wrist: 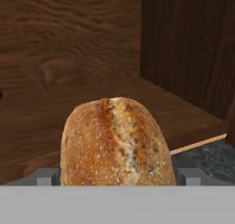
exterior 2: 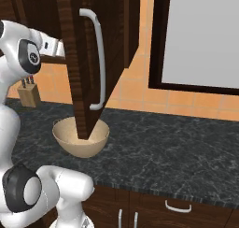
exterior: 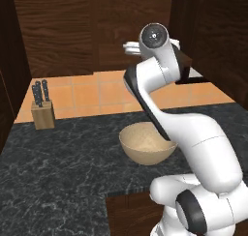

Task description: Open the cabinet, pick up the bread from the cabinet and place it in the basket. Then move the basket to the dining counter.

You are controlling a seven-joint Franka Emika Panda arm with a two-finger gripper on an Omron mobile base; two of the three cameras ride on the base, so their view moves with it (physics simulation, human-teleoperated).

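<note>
A crusty brown bread [wrist: 117, 142] is held in my gripper at the wooden shelf inside the cabinet [wrist: 69, 44], close up in the hand view. My gripper [wrist: 118, 177] is closed on the bread, one fingertip on each side of the loaf's near end. The cabinet door [exterior 2: 84, 59] with its long silver handle [exterior 2: 99, 59] stands swung open, and my hand [exterior 2: 51, 47] reaches in behind it. The tan basket [exterior: 145, 144] sits on the black stone counter below the cabinet, also seen as the basket [exterior 2: 79, 140] under the door's lower edge. The dining counter is out of view.
A wooden knife block [exterior: 42, 111] stands at the back left of the black counter [exterior: 58, 167]. The open door hangs over the basket. A dark-framed grey panel [exterior 2: 200, 35] fills the wall to the right. Drawers with small handles [exterior 2: 177, 206] lie below.
</note>
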